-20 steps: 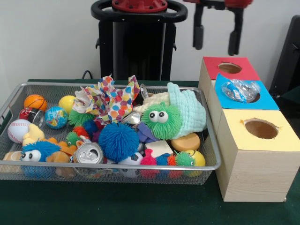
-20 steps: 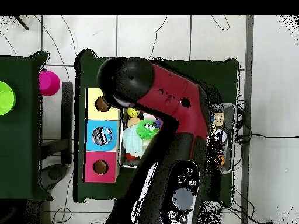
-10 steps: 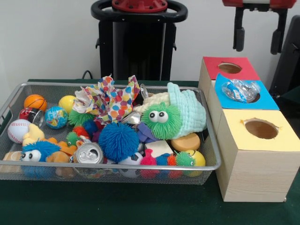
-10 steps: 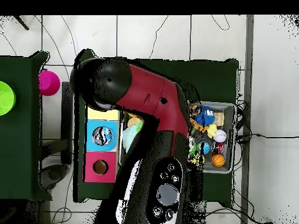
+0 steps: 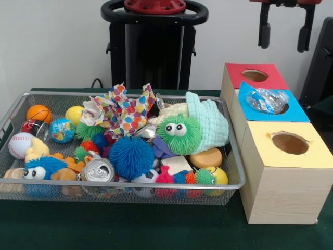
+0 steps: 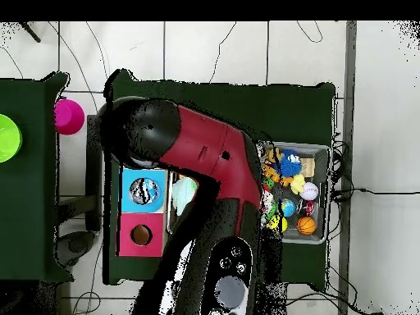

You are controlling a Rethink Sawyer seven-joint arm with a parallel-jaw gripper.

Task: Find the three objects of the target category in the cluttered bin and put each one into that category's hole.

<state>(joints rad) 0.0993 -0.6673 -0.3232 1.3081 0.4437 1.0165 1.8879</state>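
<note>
The gripper (image 5: pixel 281 34) hangs high above the row of boxes, its two fingers (image 5: pixel 264 34) spread apart with nothing between them. Below the fingers and off to one side, a crumpled clear plastic piece (image 5: pixel 266 100) with blue print sits lodged in the blue box's hole (image 5: pixel 282 109), not dropped through. Judging by that, crushed packaging seems to be the target category, so the next candidates lie far off to the side and below, in the wire bin (image 5: pixel 235 176): a silver can (image 5: pixel 98 171) at the bin's near rim. The can probably handles light, thin-walled and slippery; pinching across its rim or body looks safest.
</note>
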